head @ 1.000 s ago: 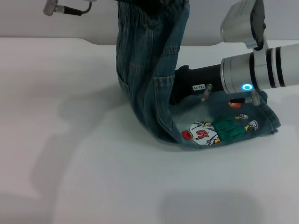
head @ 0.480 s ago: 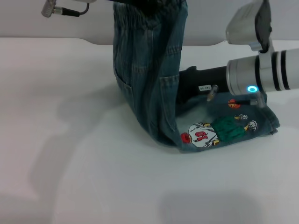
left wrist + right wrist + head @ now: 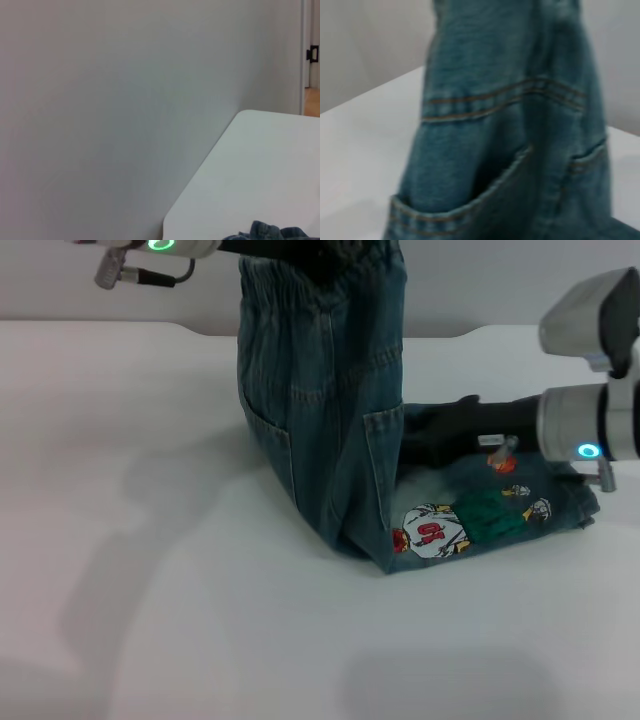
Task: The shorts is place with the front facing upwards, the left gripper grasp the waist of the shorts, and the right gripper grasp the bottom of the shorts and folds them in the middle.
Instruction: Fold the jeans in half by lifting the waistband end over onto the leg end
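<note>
Denim shorts (image 3: 330, 410) are hung by the waist (image 3: 320, 265) from the left gripper (image 3: 300, 248); the right gripper (image 3: 440, 435) lies on the printed leg. The left gripper's fingers are nearly closed, the right's part open.

head view overlooks table (image 3: 200, 590), right wrist close on shorts (image 3: 510, 125)

Left gripper (image 3: 315, 252) high at back, green-ringed wrist level, fingers clamped on gathered waist (image 3: 320, 268). Right gripper (image 3: 425, 435) low on right, blue-ringed forearm level, black claw pointing leftward; fingers part open.
</note>
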Motion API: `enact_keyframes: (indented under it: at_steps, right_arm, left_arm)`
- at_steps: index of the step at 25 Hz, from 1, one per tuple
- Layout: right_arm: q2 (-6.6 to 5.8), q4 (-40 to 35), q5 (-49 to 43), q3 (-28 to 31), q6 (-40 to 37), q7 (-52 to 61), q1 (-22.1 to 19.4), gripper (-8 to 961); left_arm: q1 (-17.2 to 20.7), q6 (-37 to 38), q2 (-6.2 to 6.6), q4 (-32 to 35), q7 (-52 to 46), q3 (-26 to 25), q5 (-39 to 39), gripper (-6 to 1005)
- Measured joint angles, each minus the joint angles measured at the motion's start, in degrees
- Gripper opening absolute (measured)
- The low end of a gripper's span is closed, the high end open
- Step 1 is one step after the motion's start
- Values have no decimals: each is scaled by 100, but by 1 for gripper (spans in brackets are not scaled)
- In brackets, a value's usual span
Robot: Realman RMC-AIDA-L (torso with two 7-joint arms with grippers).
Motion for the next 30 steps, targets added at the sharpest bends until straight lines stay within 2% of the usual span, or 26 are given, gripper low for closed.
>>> enact_keyframes:
  at_steps: [7, 16, 23, 30]
  right_arm:
    - [-22, -217, 16, 343, 10, 55, -254, 500]
    - [27, -470, 249, 1756, 508, -144, -630, 499]
    - [-99, -509, 625, 2436, 718, -375, -893, 500]
    - [-129, -506, 632, 2774, 783, -455, -1001, 500]
  left_arm:
    - [72, -68, 0, -60, -4, 134, -17, 126]
    - [65, -542, -10, -401, -36, 534, -24, 131]
    - [-46, -861, -39, -580, -59, 925, -138, 135]
    - [-81, -1078, -49, -605, -15, 1252, -533, 139]
